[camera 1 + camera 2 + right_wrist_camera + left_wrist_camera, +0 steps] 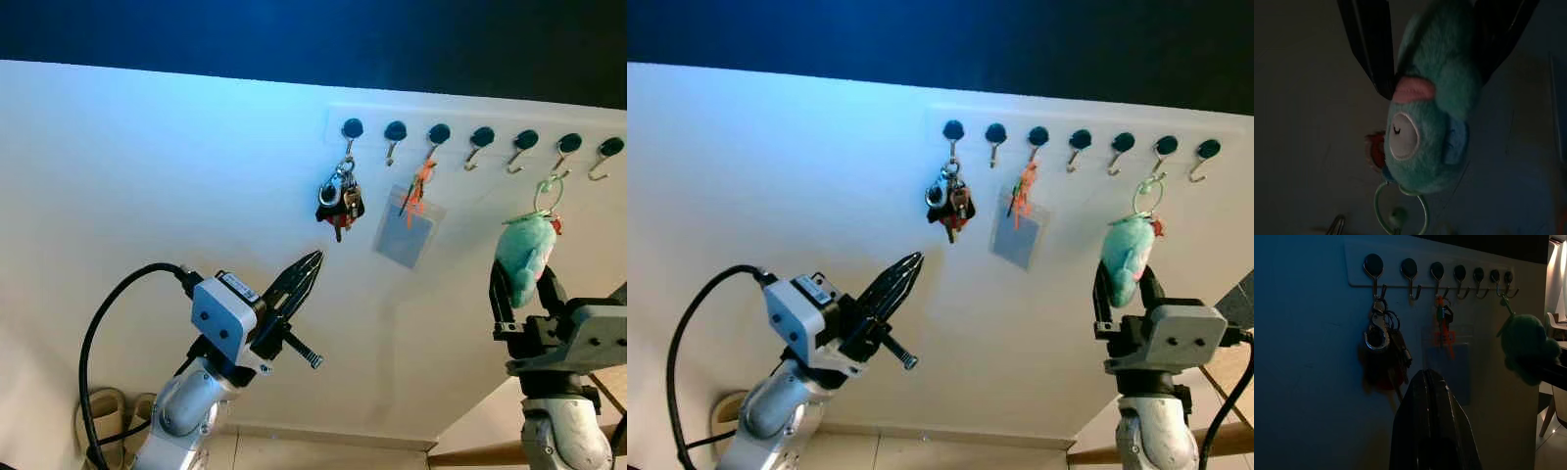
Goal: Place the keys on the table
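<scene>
The teal plush keychain toy (524, 257) hides the right end effector (526, 294) tips; the dark metal key bunch (1385, 350) stays too dim to count.

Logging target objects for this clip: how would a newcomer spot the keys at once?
On the white wall runs a rail of seven dark-knobbed hooks. The keys hang from its leftmost hook: a dark metal bunch on a silver clip, unlike the clear sleeve and teal plush toy.
</scene>
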`<state>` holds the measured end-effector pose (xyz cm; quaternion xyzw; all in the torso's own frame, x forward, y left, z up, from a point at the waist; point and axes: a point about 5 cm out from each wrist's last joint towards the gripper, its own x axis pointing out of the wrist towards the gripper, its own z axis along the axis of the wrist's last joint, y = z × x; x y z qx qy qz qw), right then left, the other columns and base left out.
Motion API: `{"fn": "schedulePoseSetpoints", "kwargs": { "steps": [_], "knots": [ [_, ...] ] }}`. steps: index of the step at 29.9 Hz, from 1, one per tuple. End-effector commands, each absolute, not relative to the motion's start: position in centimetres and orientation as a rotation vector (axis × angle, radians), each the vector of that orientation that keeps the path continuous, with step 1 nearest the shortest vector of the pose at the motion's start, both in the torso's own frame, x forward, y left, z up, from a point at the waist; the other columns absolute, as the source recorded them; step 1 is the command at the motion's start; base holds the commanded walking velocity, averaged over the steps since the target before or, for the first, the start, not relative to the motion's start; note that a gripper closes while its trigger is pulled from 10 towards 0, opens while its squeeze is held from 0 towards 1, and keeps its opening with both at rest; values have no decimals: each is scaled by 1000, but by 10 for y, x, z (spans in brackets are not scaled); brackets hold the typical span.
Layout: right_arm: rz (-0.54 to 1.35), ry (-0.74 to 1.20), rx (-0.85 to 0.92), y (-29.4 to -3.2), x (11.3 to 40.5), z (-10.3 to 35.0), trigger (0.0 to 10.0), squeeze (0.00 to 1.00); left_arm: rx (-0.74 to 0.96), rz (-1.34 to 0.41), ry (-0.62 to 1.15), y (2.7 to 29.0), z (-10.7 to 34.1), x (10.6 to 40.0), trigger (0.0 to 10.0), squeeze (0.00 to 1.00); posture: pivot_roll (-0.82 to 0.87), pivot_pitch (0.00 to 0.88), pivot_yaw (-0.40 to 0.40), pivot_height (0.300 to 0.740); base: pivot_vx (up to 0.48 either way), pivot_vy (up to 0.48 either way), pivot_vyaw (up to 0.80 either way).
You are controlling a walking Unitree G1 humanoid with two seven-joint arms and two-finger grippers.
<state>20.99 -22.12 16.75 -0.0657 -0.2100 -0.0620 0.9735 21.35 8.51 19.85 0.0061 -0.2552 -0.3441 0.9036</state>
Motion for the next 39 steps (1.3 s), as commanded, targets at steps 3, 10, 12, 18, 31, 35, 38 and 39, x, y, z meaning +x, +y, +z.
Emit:
{"fn": "schedulePoseSetpoints", "kwargs": {
  "steps": [3,10,12,18,31,35,38,39],
  "knots": [
    [-133,-357,-178,-224,202,149,10000,0,18,-724,-518,83,195,211,10000,0,28,71,-56,740,0,0,0],
    [-86,-191,-217,-223,182,102,10000,0,20,-727,-516,82,195,211,10000,0,32,75,-58,740,0,0,0],
    [-82,-164,-218,-223,179,95,10000,0,21,-728,-516,82,195,211,10000,0,33,75,-57,740,0,0,0],
    [-97,-201,-185,-221,183,103,10000,0,28,-761,-498,81,193,210,10000,0,31,76,-54,740,0,0,0],
    [26,-522,-100,-188,214,174,10000,1000,297,-1005,-237,54,145,216,10000,0,16,86,-61,740,0,0,0],
    [-28,-542,-121,-188,213,183,10000,0,300,-984,-243,54,145,220,10000,0,10,89,-58,740,0,0,0],
    [-56,-542,-128,-190,212,185,10000,0,276,-978,-249,54,147,221,10000,0,7,90,-55,740,0,0,0],
    [-54,-535,-129,-190,211,183,10000,0,268,-980,-250,55,147,220,10000,0,2,90,-53,740,0,0,0]
  ]
}}
